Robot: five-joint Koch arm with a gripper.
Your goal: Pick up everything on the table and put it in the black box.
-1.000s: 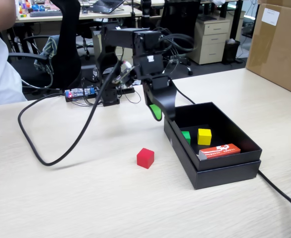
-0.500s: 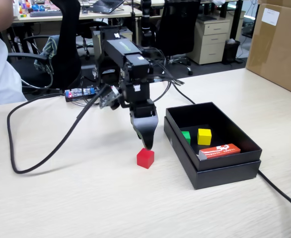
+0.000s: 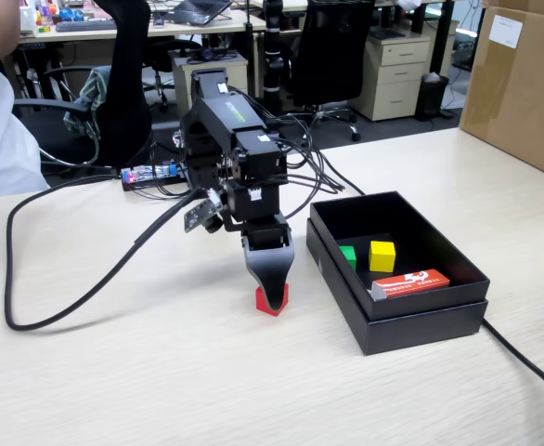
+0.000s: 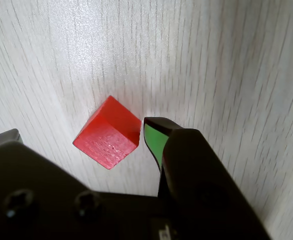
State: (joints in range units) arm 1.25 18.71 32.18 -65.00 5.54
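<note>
- The tool (image 4: 111, 131) is lowered over the red cube (image 4: 108, 139) on the surface (image 3: 161, 372); in the wrist view the jaws are seen spread, the green-padded jaw at the cube's right edge and the other jaw's corner well clear at the lower left, so nothing is gripped yet
- In the fixed view the red cube (image 3: 272, 301) is mostly hidden behind the tool (image 3: 270, 295), just left of the black box (image 3: 420, 321)
- The green cube (image 3: 347, 256) and the yellow cube (image 3: 382, 255) already lie inside the box, beside a red-orange packet (image 3: 410, 283), so the red cube is judged to be the last one left
- For a clean grasp, the cube is best centred between the jaws before closing: it sits turned corner-on to the padded jaw, so it may well twist or be pushed aside as the jaws meet
- The tool tips look to be at surface level; whether they touch it cannot be told
- After the lift, the box's near rim must be cleared; open room is left in the box's far and right parts
- The thick black cable (image 3: 77, 297) loops on the surface to the left, away from the path to the box
</note>
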